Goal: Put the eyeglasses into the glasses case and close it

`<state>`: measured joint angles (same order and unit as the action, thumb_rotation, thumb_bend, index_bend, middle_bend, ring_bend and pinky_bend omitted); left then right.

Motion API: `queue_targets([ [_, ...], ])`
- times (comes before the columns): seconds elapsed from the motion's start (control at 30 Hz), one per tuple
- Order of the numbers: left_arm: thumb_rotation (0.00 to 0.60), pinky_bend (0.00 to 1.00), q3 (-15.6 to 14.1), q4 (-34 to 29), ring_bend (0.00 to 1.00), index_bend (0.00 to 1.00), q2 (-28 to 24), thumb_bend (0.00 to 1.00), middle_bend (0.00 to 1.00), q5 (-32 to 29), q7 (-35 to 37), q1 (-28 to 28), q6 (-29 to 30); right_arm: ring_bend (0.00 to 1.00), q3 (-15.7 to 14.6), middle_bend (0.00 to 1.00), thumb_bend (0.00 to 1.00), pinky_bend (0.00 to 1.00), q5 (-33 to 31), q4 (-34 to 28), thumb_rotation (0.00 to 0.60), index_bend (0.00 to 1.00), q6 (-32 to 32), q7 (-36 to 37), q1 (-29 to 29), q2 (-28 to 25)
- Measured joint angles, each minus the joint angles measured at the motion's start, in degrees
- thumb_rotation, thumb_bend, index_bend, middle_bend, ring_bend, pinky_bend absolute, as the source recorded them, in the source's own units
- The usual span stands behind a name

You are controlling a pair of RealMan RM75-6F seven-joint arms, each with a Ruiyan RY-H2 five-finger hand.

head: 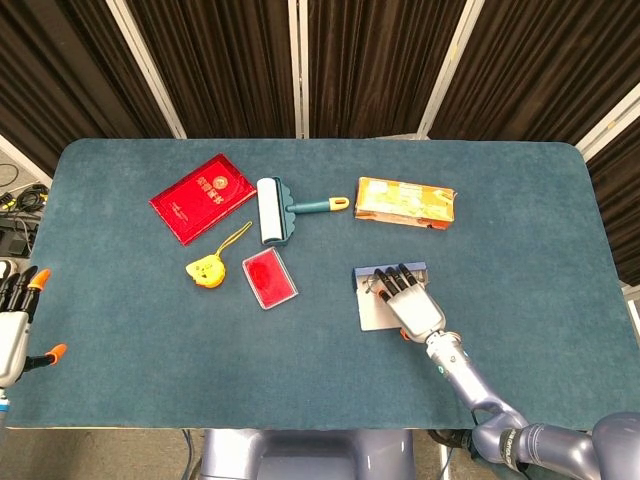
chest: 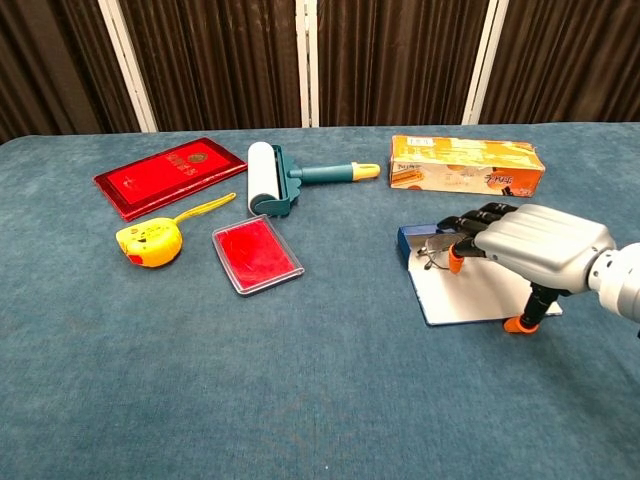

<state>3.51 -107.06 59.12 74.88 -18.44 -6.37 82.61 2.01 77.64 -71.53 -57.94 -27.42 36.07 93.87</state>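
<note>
The glasses case [chest: 468, 296] lies open at the right of the table, a flat white panel with a blue trough [chest: 408, 241] at its far edge; the head view shows it too [head: 372, 316]. The thin-framed eyeglasses [chest: 432, 260] sit at the trough end. My right hand [chest: 540, 245] lies palm down over the case, also seen from above [head: 412, 305]. Its fingertips [chest: 457, 262] curl down onto the glasses, and the thumb stands apart on the panel's near edge. My left hand [head: 15, 320] hangs off the table's left side with its fingers spread, holding nothing.
A red booklet [head: 203, 197], a teal lint roller [head: 272, 210] and an orange box [head: 405, 202] lie across the back. A yellow tape measure [head: 205, 270] and a red card case [head: 269, 278] sit left of the glasses case.
</note>
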Motion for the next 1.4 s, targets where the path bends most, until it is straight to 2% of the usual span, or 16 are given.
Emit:
queue_targets([
  [0.43,0.6,0.0,0.0,0.0,0.0,0.0,-0.1,0.0,0.0,0.0,0.1,0.0,0.0,0.0,1.5,0.0,0.4,0.0,0.7,-0.4,0.6,0.36,-0.9,1.2,0.1,-0.1],
  [0.7,0.6,0.0,0.1,0.3,0.0,0.0,0.0,0.0,0.0,-0.5,0.2,-0.1,-0.3,0.0,3.5,0.0,0.4,0.0,-0.9,1.0,0.6,0.36,-0.1,1.2,0.9,0.4],
  [0.93,0.6,0.0,0.2,0.5,0.0,0.0,0.2,0.0,0.0,-1.0,-0.1,-0.3,-0.5,0.0,4.0,0.0,0.4,0.0,-2.5,2.4,0.6,0.38,1.5,0.8,1.4,1.4],
  [1.07,0.6,0.0,0.3,0.6,0.0,0.0,0.2,0.0,0.0,-1.2,-0.2,-0.4,-0.7,0.0,3.7,0.0,0.4,0.0,-2.4,3.1,0.6,0.44,1.7,0.9,1.4,1.8],
  [1.23,0.6,0.0,0.3,0.7,0.0,0.0,0.3,0.0,0.0,-1.4,-0.2,-0.5,-0.7,0.0,3.2,0.01,0.44,0.0,-1.6,3.8,0.6,0.6,1.4,1.9,1.2,2.2],
  [1.4,0.6,0.0,0.3,0.6,0.0,0.0,0.2,0.0,0.0,-1.3,-0.1,-0.5,-0.7,0.0,2.3,0.04,0.48,0.0,-0.3,2.5,0.6,0.67,0.7,3.1,0.6,1.0],
])
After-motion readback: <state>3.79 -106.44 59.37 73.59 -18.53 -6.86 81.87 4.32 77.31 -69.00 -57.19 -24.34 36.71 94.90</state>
